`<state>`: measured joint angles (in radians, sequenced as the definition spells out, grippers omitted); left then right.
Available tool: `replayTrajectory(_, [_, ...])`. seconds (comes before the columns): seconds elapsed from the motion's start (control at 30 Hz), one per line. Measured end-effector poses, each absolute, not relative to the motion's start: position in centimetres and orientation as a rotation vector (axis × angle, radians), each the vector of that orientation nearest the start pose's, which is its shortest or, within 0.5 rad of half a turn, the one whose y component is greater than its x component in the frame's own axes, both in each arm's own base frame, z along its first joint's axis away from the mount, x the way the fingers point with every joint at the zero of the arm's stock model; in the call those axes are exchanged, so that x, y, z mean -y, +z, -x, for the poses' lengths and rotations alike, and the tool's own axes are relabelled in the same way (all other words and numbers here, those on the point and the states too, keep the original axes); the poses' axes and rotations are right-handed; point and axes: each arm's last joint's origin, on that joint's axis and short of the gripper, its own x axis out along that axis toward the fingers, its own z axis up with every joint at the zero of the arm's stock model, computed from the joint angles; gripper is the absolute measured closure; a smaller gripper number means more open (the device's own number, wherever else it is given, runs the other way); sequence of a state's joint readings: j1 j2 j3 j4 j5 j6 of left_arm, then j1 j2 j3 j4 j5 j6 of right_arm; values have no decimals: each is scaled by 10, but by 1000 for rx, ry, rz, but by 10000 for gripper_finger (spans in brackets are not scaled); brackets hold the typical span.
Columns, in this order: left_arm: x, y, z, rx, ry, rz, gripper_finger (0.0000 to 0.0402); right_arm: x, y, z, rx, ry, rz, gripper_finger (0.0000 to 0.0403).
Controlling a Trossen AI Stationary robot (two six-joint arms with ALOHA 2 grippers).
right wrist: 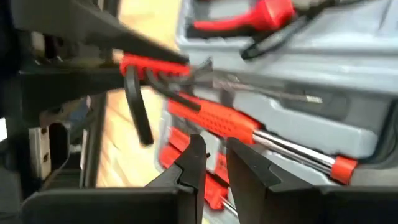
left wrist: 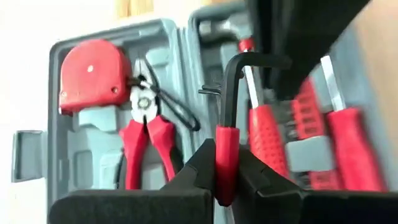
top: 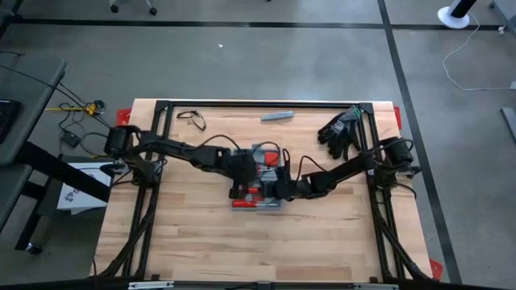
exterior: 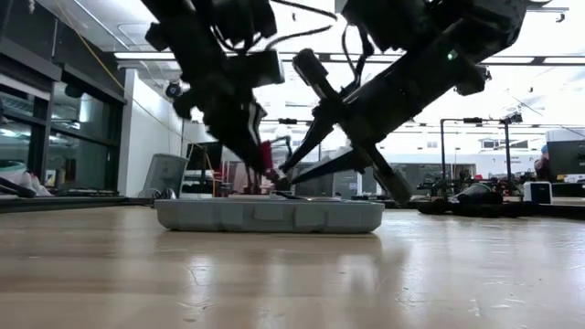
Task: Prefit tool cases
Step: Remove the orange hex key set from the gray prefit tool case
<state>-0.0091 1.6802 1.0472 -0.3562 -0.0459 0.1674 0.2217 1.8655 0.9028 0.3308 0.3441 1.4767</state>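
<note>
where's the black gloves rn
In the high view the black gloves lie near the table's far right corner, beside the right arm's base and right of the small grey bar, well away from the open tool case.

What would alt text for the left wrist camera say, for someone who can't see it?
The left gripper is shut on the red-sleeved hex key set above the open grey-blue tool case. In the case lie a red tape measure, red-handled pliers and red-handled screwdrivers.
</note>
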Motion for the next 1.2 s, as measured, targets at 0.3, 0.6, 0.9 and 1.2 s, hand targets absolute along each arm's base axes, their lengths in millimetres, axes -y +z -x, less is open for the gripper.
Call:
replayTrajectory(0.3, [-74,217,-334,-842,-69,184,393,-81,162,-339,-382,-566,-1176,346])
replayTrajectory(0.6, [-187,182,-333,-716,14,709,393,-76,170,-316,-551,-660,-1097,346])
replayTrajectory(0.9, [-250,130,-354,-720,24,1084,393,-60,168,-315,-699,-614,-1051,346])
replayTrajectory(1.2, [-264,127,-359,-683,73,1138,340,-29,165,-317,-836,-504,-927,346])
